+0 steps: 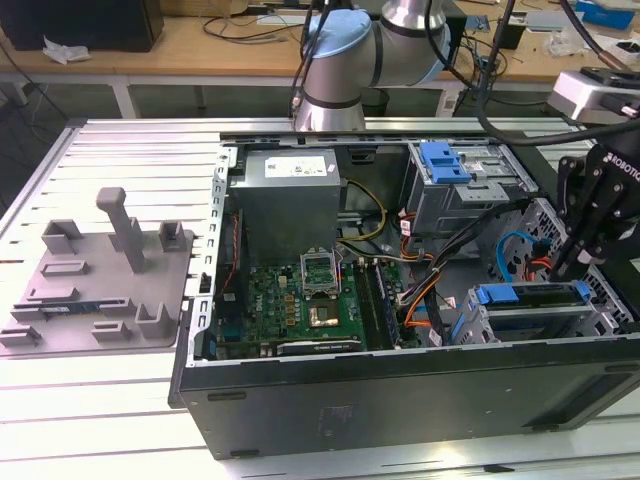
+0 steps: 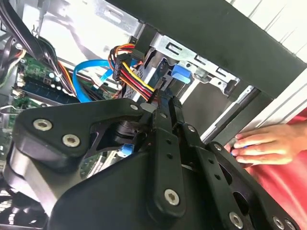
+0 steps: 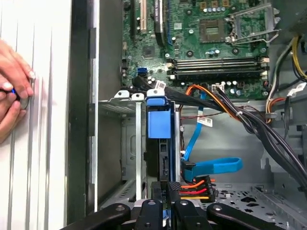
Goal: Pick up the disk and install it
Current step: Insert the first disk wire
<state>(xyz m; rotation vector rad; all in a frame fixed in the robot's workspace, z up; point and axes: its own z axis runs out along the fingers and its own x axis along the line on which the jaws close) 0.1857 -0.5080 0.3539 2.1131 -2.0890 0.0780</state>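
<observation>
The disk [image 1: 530, 296] sits on edge in the drive cage at the case's near corner on the exterior view's right, its blue frame facing up. In the first wrist view the frame's blue end [image 3: 158, 125] stands in the cage slot, and the second wrist view shows a blue corner of it [image 2: 180, 74]. My gripper [image 1: 563, 270] hangs over the disk's right end. Its black fingers are shut together [image 3: 166, 194] right at the disk's end [image 2: 165, 103]. Whether they touch it is hidden.
The open computer case [image 1: 400, 400] lies on a ribbed metal table. Its motherboard [image 1: 300, 300] is left of the disk, and a second blue-latched cage [image 1: 445, 162] is farther back. Orange, red and blue cables [image 3: 206, 175] crowd beside the disk. A grey fixture [image 1: 100, 270] lies left. A person's hand [image 3: 12, 96] rests outside the case wall.
</observation>
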